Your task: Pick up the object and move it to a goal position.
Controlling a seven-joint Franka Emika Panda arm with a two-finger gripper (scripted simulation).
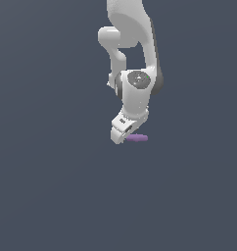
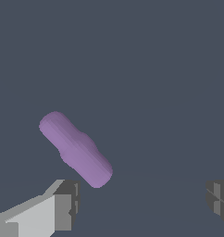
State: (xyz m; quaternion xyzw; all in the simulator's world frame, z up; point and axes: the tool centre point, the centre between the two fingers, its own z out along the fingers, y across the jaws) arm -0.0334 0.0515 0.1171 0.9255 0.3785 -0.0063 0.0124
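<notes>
Spread wide, the gripper (image 2: 141, 203) holds nothing: in the wrist view its two grey fingertips (image 2: 67, 201) stand far apart at opposite sides of the picture, with bare dark ground between them. The purple rod (image 2: 76, 149) lies ahead of that gap, nearer to one fingertip than to the other, and touches neither. It is set at a slant to the line between the fingertips, and its rounded ends and a slight swelling around its middle show clearly.

In the exterior view the purple rod (image 1: 137, 138) lies flat on the dark grey ground (image 1: 52, 196), its length running roughly across the picture. It pokes out toward the exterior view's right from behind the lower end of the white gripper (image 1: 121, 131), which hides its other end. The gripper is tilted, leaning down toward the exterior view's left, and sits low, close to the ground beside the rod. Above it the white arm (image 1: 135, 44) rises out of the picture's top edge.
</notes>
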